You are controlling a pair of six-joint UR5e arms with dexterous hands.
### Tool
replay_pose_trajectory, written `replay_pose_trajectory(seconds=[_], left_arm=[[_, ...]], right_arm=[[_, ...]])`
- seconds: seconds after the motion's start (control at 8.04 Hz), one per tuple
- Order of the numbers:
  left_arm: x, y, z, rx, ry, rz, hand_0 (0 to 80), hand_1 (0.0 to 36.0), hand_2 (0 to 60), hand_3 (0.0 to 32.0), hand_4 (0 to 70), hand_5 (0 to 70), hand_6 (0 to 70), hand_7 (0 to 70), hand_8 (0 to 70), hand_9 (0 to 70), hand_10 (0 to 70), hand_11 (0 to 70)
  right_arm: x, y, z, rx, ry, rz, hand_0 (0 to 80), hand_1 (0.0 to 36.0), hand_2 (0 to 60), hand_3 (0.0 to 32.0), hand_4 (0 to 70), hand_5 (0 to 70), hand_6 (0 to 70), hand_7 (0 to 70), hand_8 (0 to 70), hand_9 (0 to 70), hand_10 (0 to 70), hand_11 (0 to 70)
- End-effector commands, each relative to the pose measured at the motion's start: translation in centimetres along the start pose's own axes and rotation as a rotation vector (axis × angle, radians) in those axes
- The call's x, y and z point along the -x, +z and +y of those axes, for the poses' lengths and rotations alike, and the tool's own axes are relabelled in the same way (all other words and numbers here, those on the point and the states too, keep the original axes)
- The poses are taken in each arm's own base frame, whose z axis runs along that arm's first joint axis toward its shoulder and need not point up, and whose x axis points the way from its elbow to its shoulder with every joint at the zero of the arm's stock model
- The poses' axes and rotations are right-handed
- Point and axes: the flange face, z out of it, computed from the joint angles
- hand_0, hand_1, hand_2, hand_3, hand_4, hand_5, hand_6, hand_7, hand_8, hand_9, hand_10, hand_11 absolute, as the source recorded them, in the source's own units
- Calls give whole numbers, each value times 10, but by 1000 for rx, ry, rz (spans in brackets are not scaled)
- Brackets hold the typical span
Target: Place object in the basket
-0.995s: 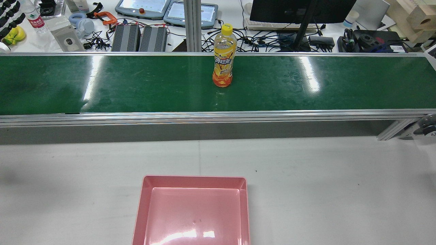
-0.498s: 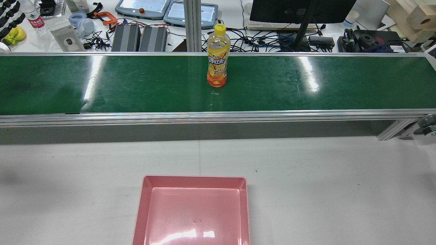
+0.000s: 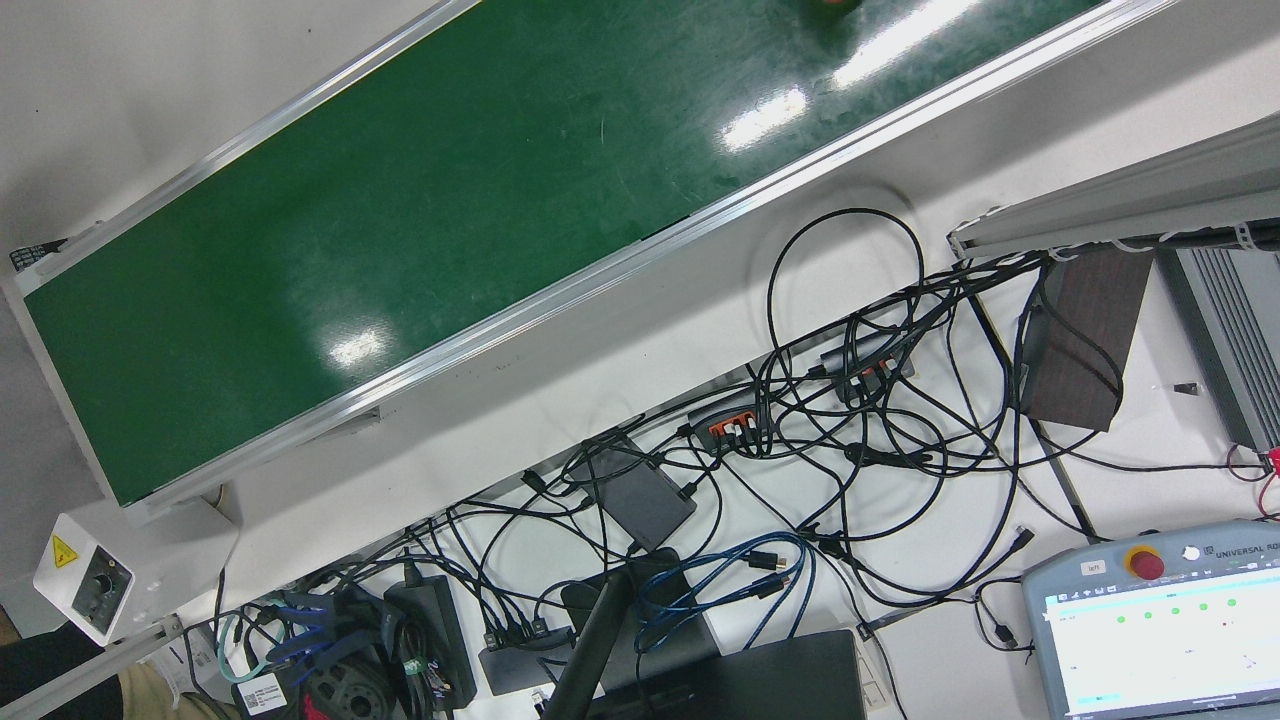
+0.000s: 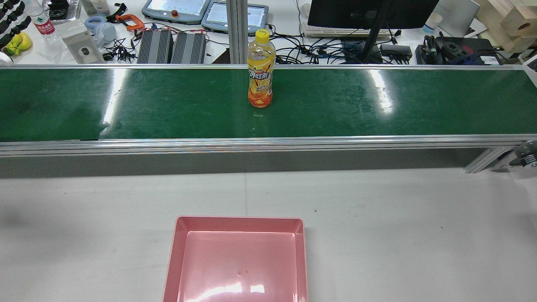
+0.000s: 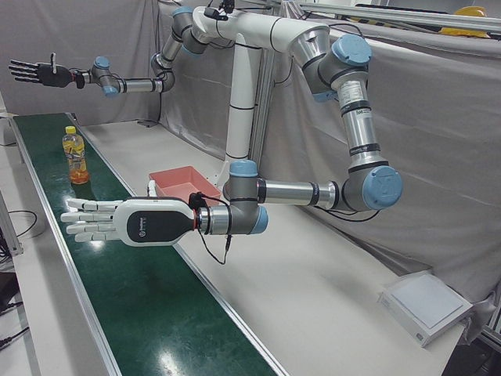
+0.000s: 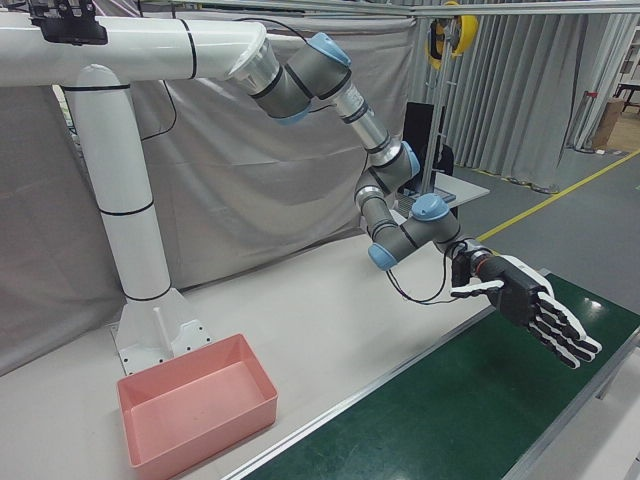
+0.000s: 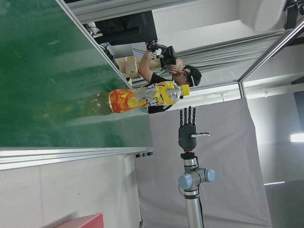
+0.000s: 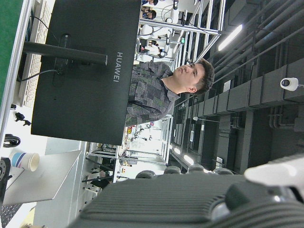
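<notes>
Both hands, left and right, are being held spread and empty as a bottle is being carried upright on the belt.

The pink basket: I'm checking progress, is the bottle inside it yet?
No, the bottle stands upright on the green belt; the pink basket holds nothing.

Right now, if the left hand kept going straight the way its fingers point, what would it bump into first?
Probably nothing. The left hand hovers over the green belt, fingers pointing across it, and that way looks free to the picture's edge. The bottle stands aside, further up the belt.
</notes>
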Motion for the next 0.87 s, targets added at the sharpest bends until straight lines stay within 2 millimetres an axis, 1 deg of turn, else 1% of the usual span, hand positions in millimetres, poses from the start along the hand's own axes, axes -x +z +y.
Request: replay_pose_trajectory(seconds=[0.0,0.25,0.37,0.5,0.62,0.75], left_arm=[[1,1,1,0,1,-1,655,112,0,0,0,150,0,5,0,0,13,43],[3,1,0,-1,6,-5,659,113,0,0,0,142,0,5,0,0,18,49],[8,2,3,4,0,-9,653,113,0,0,0,141,0,5,0,0,18,49],[27,5,8,13,-13,-34,657,114,0,0,0,144,0,4,0,0,16,48],[61,15,22,27,-30,-80,679,118,0,0,0,141,0,3,0,0,16,49],[84,26,38,31,-21,-101,694,121,0,0,0,138,0,3,0,0,13,45]], right_arm=[[0,0,1,2,0,0,0,0,0,0,0,0,0,0,0,0,0,0],[0,0,2,3,0,0,0,0,0,0,0,0,0,0,0,0,0,0],[0,0,1,2,0,0,0,0,0,0,0,0,0,0,0,0,0,0],[0,0,1,0,0,0,0,0,0,0,0,0,0,0,0,0,0,0],[0,0,1,2,0,0,0,0,0,0,0,0,0,0,0,0,0,0],[0,0,2,3,0,0,0,0,0,0,0,0,0,0,0,0,0,0]])
